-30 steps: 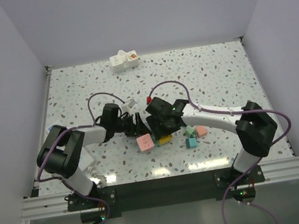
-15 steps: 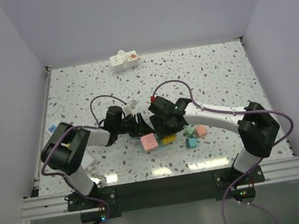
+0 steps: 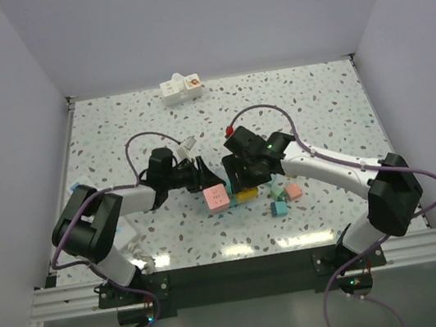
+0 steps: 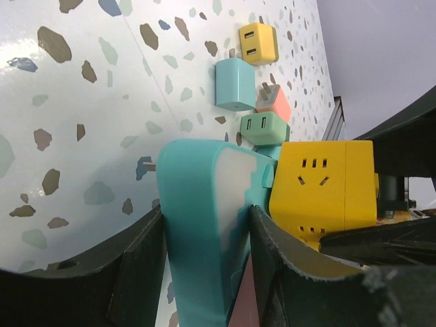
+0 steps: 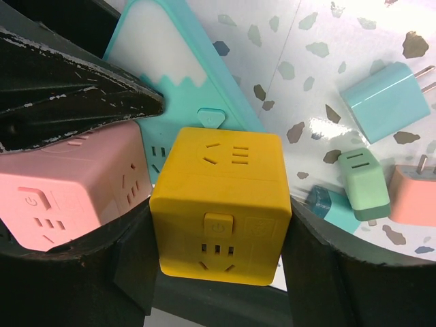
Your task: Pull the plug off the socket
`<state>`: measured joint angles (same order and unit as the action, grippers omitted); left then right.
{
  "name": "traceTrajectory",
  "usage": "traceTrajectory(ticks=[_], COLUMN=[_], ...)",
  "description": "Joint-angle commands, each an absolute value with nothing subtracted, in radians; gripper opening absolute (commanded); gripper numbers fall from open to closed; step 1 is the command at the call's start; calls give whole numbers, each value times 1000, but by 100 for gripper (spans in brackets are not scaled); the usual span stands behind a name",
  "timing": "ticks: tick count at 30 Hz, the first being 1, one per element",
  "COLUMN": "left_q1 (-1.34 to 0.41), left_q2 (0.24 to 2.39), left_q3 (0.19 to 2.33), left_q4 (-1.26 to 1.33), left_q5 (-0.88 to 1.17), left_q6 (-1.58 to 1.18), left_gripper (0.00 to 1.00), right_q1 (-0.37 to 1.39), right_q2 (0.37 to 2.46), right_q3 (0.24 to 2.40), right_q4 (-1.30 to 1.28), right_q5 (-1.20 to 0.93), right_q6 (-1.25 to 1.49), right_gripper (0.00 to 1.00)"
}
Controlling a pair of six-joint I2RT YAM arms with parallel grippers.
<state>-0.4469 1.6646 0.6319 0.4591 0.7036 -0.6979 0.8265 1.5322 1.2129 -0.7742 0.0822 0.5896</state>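
Observation:
A teal-and-white socket strip (image 4: pixel 204 225) sits between the fingers of my left gripper (image 4: pixel 206 216), which is shut on it. A yellow cube plug (image 5: pixel 221 204) sits against the strip's face. My right gripper (image 5: pixel 218 235) is shut on the cube's two sides. A pink cube (image 5: pixel 75 184) is on the strip beside the yellow one. In the top view the grippers meet at mid-table, left (image 3: pixel 199 175) and right (image 3: pixel 240 185), with the pink cube (image 3: pixel 216 198) and yellow cube (image 3: pixel 245 196) just in front. The strip is mostly hidden there.
Loose small adapters lie right of the grippers: green (image 3: pixel 277 191), salmon (image 3: pixel 293 191) and light blue (image 3: pixel 277 207). They also show in the right wrist view, light blue (image 5: pixel 385 102) and green (image 5: pixel 364 182). A white power strip (image 3: pixel 181 88) lies at the table's far edge.
Both grippers and the held strip and cubes have shifted a little upward and away from the bases. The left gripper has closed further; the right grip is unchanged.

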Motion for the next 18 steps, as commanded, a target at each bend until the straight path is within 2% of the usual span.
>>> traceTrajectory(ticks=[1,5,9,13,18], left_q1=[-403,-403,-403,-403,-403], left_q2=[1715,1715,1691,1655,1643], left_q3=[609,627,660,690,706], left_q4=[318,308,261,197,178], left_q5=[525,517,497,471,463], left_q6=[-566,-571,-548,-519,-512], left_gripper=[0,0,0,0,0], right_q1=[792,764,726,672,629], right_q2=[1430,1436,1492,1474,1439], right_q3=[1334,1361,1454,1546,1548], right_q4=[-850,-853,-894,-959,-928], right_q5=[38,2,-231,-186,-252], right_q6=[604,563,488,465,466], right_gripper=[0,0,0,0,0])
